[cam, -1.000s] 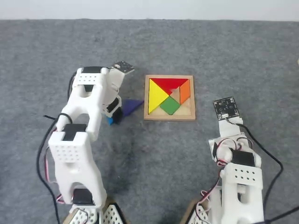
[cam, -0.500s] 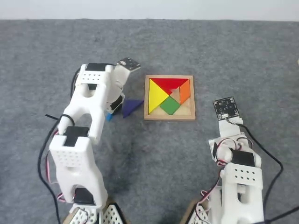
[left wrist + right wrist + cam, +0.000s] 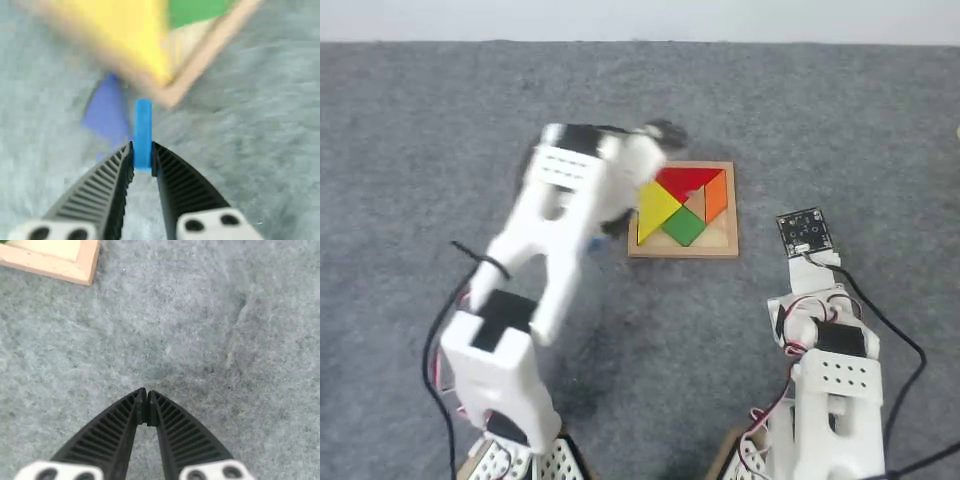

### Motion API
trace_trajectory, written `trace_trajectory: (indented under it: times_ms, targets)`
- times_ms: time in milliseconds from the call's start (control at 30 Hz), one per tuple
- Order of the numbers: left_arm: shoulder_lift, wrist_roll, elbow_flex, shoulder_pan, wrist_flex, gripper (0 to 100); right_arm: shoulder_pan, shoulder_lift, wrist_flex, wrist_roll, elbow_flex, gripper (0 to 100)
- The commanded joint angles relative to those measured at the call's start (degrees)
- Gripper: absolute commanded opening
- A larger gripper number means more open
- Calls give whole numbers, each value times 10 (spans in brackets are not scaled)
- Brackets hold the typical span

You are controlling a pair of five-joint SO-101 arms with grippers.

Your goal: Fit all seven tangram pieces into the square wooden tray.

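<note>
The square wooden tray (image 3: 684, 249) holds a red triangle (image 3: 686, 180), a yellow triangle (image 3: 656, 207), a green square (image 3: 686, 228) and an orange piece (image 3: 716, 196). My left arm (image 3: 568, 195) leans over the tray's left edge. My left gripper (image 3: 142, 147) is shut on a light blue piece (image 3: 142, 131), held on edge just above the carpet near a tray corner (image 3: 172, 95). A dark blue triangle (image 3: 104, 112) lies on the carpet beside that corner. My right gripper (image 3: 147, 394) is shut with nothing in it, above bare carpet near another tray corner (image 3: 82, 267).
Grey carpet covers the whole table. My right arm (image 3: 825, 340) stands at the front right, a little short of the tray. Open carpet lies to the tray's right and in front of it.
My left arm has swung right from the carpet towards the tray's left edge, carrying the light blue piece. The right arm has not moved.
</note>
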Motion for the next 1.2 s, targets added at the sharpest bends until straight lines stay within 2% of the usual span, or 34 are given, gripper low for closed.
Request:
trace_trajectory:
  times_ms: [0, 167, 367, 900, 1067, 1167]
  targets:
    - [-29, -51, -25, 67, -25, 27, 41, -15, -15, 0, -8, 8]
    - [28, -102, -29, 87, -77, 29, 66, -15, -33, -23, -8, 8]
    - [82, -153, -29, 94, -82, 29, 65, -15, -35, -24, -8, 8]
    - [90, -171, -64, 89, -85, 36, 65, -15, -36, -24, -8, 8]
    - [89, -152, -64, 76, -119, 145, 65, -15, -34, -24, -8, 8]
    - [89, -142, -64, 62, -137, 166, 65, -15, -34, -24, -8, 8]
